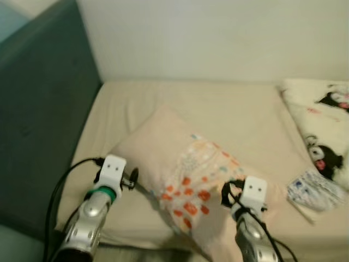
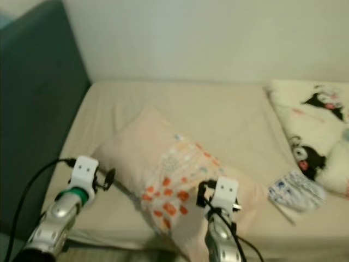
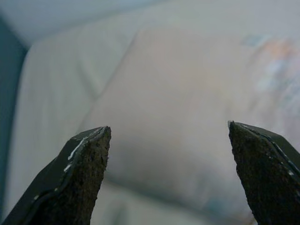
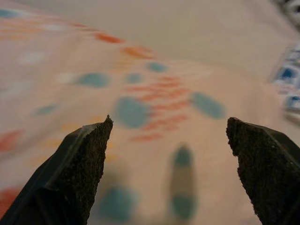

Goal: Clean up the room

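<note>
Beige-sheeted bed (image 1: pixel 229 109) against a pale wall (image 1: pixel 218 33), dark teal upholstered headboard (image 1: pixel 38 109) along the robot's left; a soft pale-pink pillow with an orange and teal floral print (image 1: pixel 174 169) lies skewed across the near part of the mattress, one corner pointing toward the wall, its printed half nearer the right arm; a white blanket with black cartoon figures (image 1: pixel 322 125) bunches at the far right of the bed, and just beside it sits a small white packet with blue print (image 1: pixel 313 191); left gripper (image 3: pixel 166 176) hovers at the pillow's plain left edge, fingers spread wide, nothing between them; right gripper (image 4: pixel 168 176) hangs just over the printed part, likewise parted and empty; whether either fingertip touches the fabric cannot be told; judgement: pillow is light, squashy and limp, will sag and fold if lifted from one point, cloth cover gives decent friction and nothing here is fragile; best hold looks like a pinch on each opposite edge or corner, gathering cover plus a bit of filling, both arms lifting together so it stays flat; a shallow pinch on cover alone may slip free.
</note>
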You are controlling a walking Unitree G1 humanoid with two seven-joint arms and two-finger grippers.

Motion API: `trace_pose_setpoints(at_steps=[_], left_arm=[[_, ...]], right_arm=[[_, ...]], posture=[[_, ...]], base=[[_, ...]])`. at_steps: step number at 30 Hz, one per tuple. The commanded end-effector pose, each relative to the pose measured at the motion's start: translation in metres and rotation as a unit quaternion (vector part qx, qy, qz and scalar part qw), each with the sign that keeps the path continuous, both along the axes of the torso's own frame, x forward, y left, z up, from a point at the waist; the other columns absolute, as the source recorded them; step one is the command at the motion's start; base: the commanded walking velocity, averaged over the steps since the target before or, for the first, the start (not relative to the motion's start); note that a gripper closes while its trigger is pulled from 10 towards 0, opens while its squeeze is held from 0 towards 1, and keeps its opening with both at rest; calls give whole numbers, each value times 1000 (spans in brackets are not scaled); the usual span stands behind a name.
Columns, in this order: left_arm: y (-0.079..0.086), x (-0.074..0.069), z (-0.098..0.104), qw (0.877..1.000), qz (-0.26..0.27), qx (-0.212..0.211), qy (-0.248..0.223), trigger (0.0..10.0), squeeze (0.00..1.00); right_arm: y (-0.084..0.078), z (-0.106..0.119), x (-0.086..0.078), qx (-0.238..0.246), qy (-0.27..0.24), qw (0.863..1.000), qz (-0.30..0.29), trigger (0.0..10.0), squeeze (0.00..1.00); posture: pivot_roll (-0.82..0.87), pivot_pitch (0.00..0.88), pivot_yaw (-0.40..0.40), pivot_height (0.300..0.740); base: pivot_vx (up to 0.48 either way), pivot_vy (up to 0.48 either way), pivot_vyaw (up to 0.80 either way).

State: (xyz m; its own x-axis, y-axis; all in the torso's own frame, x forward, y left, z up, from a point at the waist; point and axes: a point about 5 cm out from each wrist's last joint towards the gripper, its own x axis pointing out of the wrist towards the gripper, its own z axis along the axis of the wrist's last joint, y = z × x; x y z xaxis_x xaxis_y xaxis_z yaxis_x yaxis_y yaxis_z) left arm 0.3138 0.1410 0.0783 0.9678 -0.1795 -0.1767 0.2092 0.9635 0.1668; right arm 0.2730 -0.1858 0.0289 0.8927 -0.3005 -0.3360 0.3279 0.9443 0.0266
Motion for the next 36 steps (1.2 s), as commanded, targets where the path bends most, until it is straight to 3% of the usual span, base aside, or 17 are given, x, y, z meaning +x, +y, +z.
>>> trace_pose_setpoints(at_steps=[1, 19, 25, 36], left_arm=[[1, -5, -9, 1000, 0, 11, 16, 10000, 0], [-1, -9, -15, 1000, 2, 1, 29, 10000, 0], [2, -11, -18, 999, 4, 4, 34, 10000, 0], [1, -14, -21, 999, 8, 2, 39, 10000, 0]], right_arm=[[3, -1, 1, 1, 4, 1000, 5, 10000, 0], [1, -1, 4, 4, 6, 1000, 11, 10000, 0], [-5, 3, 3, 5, -2, 1000, -12, 10000, 0], [-16, 1, 3, 8, 0, 1000, -21, 10000, 0]], posture=[[122, 0, 102, 740], [129, 0, 94, 740], [115, 0, 86, 740], [118, 0, 74, 706]], base=[[0, 0, 0], [0, 0, 0], [0, 0, 0], [0, 0, 0]])
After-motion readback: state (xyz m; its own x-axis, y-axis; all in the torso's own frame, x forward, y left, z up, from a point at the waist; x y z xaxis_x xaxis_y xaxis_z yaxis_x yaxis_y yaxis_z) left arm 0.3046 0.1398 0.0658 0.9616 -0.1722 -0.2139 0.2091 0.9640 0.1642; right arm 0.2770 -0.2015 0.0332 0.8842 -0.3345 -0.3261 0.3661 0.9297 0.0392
